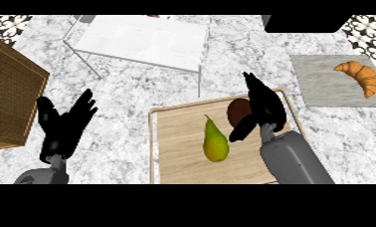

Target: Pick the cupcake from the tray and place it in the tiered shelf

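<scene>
Resting at left, the left hand (67, 124) is open, fingers up. On the tray (176, 161), a pear (214, 141) lies beside the cupcake (238, 111). The right hand (260, 106), fingers straight, touches the cupcake ungripped; closing may nudge the pear.

A pear (214, 141) lies apart from a croissant (357, 76) on a grey mat (317, 84); perhaps a wicker basket (18, 96) far left.

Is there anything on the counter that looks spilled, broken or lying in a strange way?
Nothing looks spilled or broken. The pear lies on its side on the tray, and the cupcake sits beside it, partly hidden by the right hand. A croissant rests on a grey mat. The left hand rests open.
</scene>
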